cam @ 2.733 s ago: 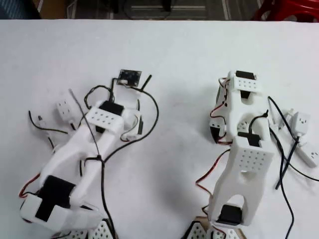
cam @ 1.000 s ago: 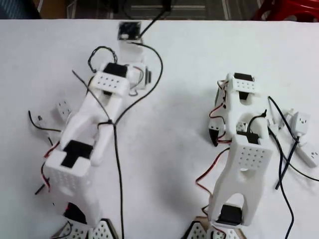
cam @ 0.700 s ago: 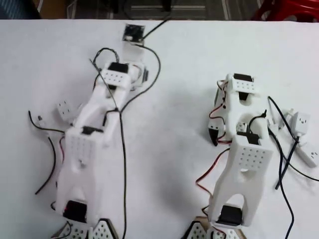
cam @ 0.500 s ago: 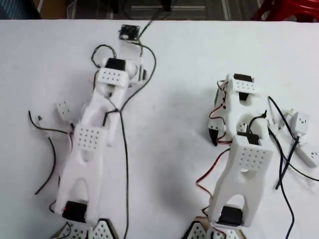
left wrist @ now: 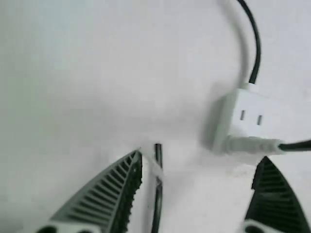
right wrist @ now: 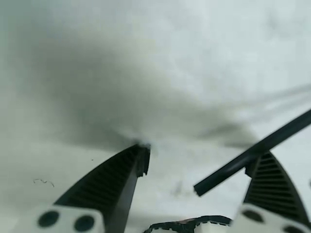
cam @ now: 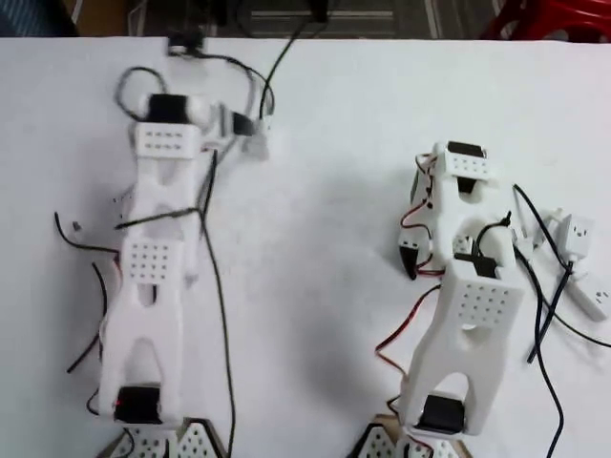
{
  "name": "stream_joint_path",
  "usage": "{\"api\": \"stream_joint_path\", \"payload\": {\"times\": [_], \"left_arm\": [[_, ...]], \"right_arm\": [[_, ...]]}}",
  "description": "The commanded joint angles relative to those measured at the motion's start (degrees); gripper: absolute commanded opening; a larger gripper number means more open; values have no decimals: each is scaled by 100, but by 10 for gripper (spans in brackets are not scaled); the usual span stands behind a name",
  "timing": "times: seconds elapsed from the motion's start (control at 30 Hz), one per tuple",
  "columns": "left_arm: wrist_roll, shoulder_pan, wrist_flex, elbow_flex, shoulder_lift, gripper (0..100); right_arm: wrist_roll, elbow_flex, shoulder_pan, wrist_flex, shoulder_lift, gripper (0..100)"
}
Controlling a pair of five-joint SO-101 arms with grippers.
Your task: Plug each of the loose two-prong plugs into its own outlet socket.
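My left gripper (left wrist: pixel 201 158) is open just above the table. In front of it lies a white outlet socket (left wrist: pixel 241 119) with two slots, a black cord (left wrist: pixel 254 48) leaving its far end. A white plug (left wrist: pixel 248 144) with a black lead lies against the socket's near side; whether it is plugged in I cannot tell. A thin black wire (left wrist: pixel 156 194) runs between the fingers. In the high view the left arm (cam: pixel 153 258) stretches toward the table's far edge. My right gripper (right wrist: pixel 200 154) is open over bare table, with a black cable (right wrist: pixel 252 154) crossing near one finger.
Two white outlet sockets (cam: pixel 579 234) (cam: pixel 592 298) lie with tangled black cords at the right edge, beside the folded right arm (cam: pixel 468 305). A small plug on a black wire (cam: pixel 76 229) lies left of the left arm. Another socket (cam: pixel 119 202) peeks out beside that arm.
The left arm rose from the left front and stretched out toward the table's far edge, then swung left. Its cable trailed along. The right arm stayed still.
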Motion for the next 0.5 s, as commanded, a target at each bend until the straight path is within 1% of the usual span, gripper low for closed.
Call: {"api": "stream_joint_path", "payload": {"times": [0.0, 0.13, 0.23, 0.33, 0.47], "left_arm": [[53, -690, 642, -299, -954, 359], [88, -1314, 1073, -273, -1024, 358], [281, -1798, 1143, -141, -1007, 358], [738, -2229, 1134, 466, -1024, 358], [782, -2413, 1143, 1310, -1077, 358]], "right_arm": [[-9, -62, 48, -338, 48, 328], [9, -62, 40, -338, 48, 328], [9, -62, 40, -338, 48, 328], [9, -62, 40, -338, 48, 328], [9, -62, 40, -338, 57, 328]]}}
